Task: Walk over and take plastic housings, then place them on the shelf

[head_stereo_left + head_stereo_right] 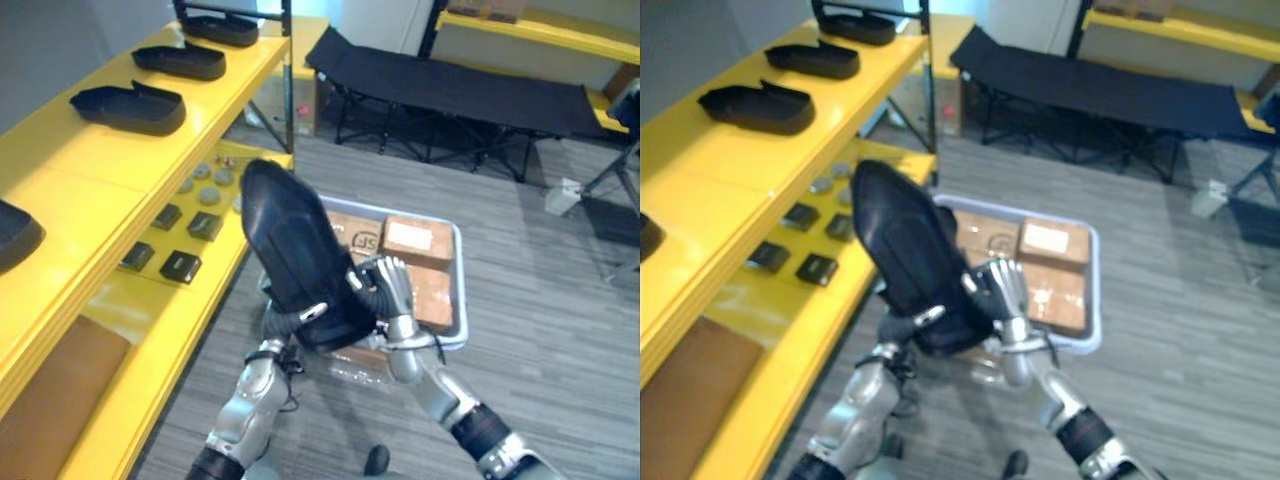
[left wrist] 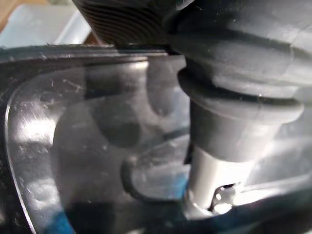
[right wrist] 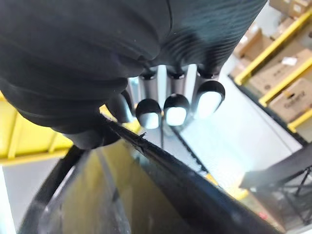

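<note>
I hold a long black plastic housing (image 1: 290, 250) tilted upright between both hands, above the near end of a grey bin. My left hand (image 1: 285, 325) grips its lower end; its thumb (image 2: 219, 165) presses the glossy inner face of the housing (image 2: 73, 146). On the other side, my right hand (image 1: 392, 290) is curled over the edge, and its pale fingertips (image 3: 175, 109) hook over the thin rim of the housing (image 3: 170, 175). The yellow shelf (image 1: 90, 190) stands to the left, with more black housings (image 1: 130, 107) lined up on its top level.
The grey bin (image 1: 458, 290) holds cardboard boxes (image 1: 420, 240) just behind the hands. The shelf's lower level carries small black boxes (image 1: 180, 265), grey round parts (image 1: 205, 180) and a brown sheet (image 1: 50, 400). A black folding cot (image 1: 450, 85) stands at the back.
</note>
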